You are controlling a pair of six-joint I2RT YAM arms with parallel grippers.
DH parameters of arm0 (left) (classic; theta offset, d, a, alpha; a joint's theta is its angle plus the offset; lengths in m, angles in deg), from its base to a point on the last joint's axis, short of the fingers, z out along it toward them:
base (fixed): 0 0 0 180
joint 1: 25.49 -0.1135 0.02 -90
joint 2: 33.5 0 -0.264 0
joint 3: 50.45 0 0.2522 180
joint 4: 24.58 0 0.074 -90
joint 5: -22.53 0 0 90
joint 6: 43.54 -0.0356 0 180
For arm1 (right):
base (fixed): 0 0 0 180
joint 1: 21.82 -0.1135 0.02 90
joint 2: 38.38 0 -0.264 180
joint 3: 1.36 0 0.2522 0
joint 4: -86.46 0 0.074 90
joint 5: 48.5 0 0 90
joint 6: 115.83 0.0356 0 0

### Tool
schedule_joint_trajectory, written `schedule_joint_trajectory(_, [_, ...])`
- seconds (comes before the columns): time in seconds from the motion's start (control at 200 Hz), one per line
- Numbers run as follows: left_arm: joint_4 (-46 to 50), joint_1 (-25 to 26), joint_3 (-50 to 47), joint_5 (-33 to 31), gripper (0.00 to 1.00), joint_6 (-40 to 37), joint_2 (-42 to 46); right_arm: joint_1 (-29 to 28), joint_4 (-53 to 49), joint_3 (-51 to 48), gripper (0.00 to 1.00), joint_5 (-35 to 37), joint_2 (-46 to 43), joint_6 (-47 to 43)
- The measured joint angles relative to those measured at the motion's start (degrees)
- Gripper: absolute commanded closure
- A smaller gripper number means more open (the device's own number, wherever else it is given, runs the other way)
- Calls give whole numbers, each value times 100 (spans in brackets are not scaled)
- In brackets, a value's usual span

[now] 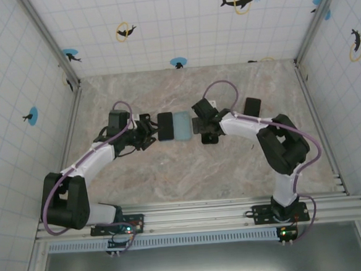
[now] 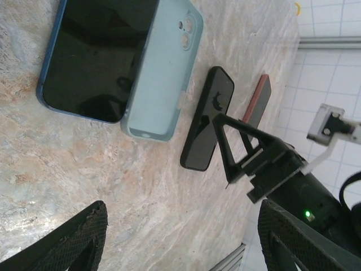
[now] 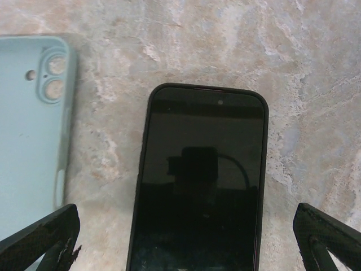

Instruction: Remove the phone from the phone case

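Observation:
The phone (image 1: 165, 126), blue-edged with a dark screen, lies face up on the marble table. Against its right side rests the pale blue phone case (image 1: 182, 127), open side up, camera cutouts showing. In the left wrist view the phone (image 2: 96, 56) and the case (image 2: 163, 73) lie side by side, ahead of my left gripper (image 2: 183, 237). That left gripper (image 1: 148, 133) stands open just left of the phone, with nothing between its fingers. My right gripper (image 1: 206, 133) is open, right of the case. The case (image 3: 31, 130) sits at the left edge of the right wrist view.
A second black phone (image 3: 203, 180) lies under my right gripper (image 3: 186, 237), between its spread fingers. Another dark, reddish-edged phone (image 1: 253, 105) lies further right. Tiled walls enclose the marble table (image 1: 189, 172) on three sides.

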Motion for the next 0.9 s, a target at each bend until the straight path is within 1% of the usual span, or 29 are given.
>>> schedule_joint_trajectory(0.15, [7, 0, 0, 15, 22, -9, 7, 74, -205, 98, 0, 0, 256, 234])
schedule_joint_trajectory(0.275, [11, 0, 0, 35, 19, -9, 9, 74, -321, 101, 2, -26, 345, 374])
schedule_joint_trajectory(0.285, [11, 0, 0, 42, 18, -9, 9, 74, -321, 101, 3, -31, 348, 380])
schedule_joint_trajectory(0.3, [11, 0, 0, 48, 13, -7, 9, 74, -330, 101, 3, -42, 356, 396])
schedule_joint_trajectory(0.33, [7, 2, 0, 61, 10, -33, 9, 74, -337, 101, 3, -59, 369, 424])
schedule_joint_trajectory(0.791, [-7, 0, 2, 168, 6, -7, 9, 94, -420, 177, 7, -269, 501, 798])
schedule_joint_trajectory(0.901, [-9, 0, 2, 173, 6, -7, 9, 101, -483, 284, 11, -262, 570, 868])
